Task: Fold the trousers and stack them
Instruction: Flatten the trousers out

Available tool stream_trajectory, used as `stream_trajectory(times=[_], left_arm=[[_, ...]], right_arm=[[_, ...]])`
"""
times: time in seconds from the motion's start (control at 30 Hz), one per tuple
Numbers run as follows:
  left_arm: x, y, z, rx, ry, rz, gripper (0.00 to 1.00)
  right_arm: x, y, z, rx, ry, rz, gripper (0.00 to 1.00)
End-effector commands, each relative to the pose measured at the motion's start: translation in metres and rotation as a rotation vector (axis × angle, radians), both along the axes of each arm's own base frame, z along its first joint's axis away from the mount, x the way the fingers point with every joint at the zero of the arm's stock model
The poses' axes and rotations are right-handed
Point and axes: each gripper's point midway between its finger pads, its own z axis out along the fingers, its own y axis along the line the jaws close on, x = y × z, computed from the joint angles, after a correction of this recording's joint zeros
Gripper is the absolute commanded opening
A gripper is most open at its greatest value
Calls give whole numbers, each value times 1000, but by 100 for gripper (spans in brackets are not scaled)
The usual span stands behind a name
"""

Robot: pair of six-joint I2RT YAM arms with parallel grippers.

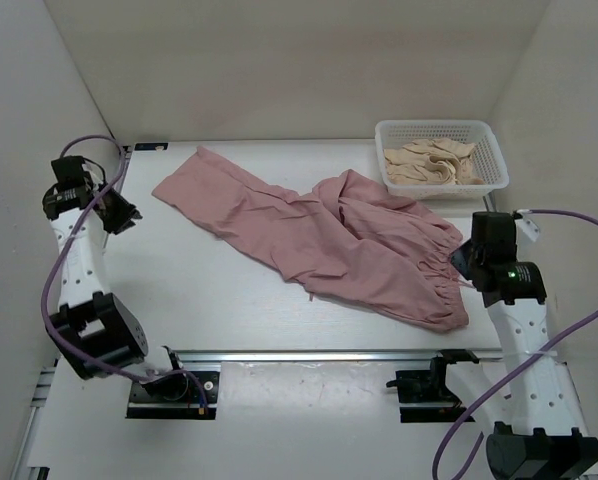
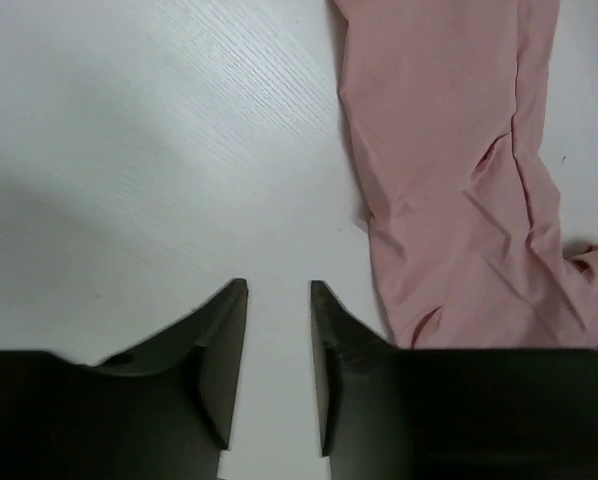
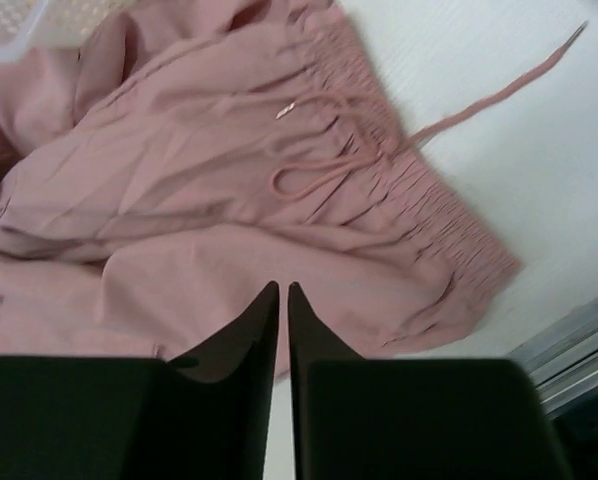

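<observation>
Across the middle of the top view, the long dusty-pink soft cloth trousers point(image 1: 319, 235) lie unfolded on the white table point(image 1: 229, 310), with one leg reaching to the upper left and the gathered waist at lower right. Over that waist hangs the right gripper point(image 3: 283, 286), its fingers all but together and gripping nothing. At the left, the left gripper point(image 2: 279, 285) is partly parted and empty, beside the leg. At upper right stands a white plastic mesh basket point(image 1: 491, 150) of beige cloth garments point(image 1: 434, 165).
</observation>
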Motion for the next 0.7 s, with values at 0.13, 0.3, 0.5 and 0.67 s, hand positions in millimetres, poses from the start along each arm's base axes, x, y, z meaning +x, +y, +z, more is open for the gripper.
stream_trajectory(times=[0.13,0.3,0.5,0.67], left_arm=[[75,-22,-51,-83,107,-124,94],[108,-30,-87,-92,183,-149,100],[149,-20,-136,-82,246,-120,99],[180,-20,-143,-67,228,-114,97]], right_arm=[[-24,56,-25,186,44,295,12],[-46,62,-36,214,66,330,67],[-71,67,-48,263,159,326,98],[-80,67,-49,276,151,311,87]])
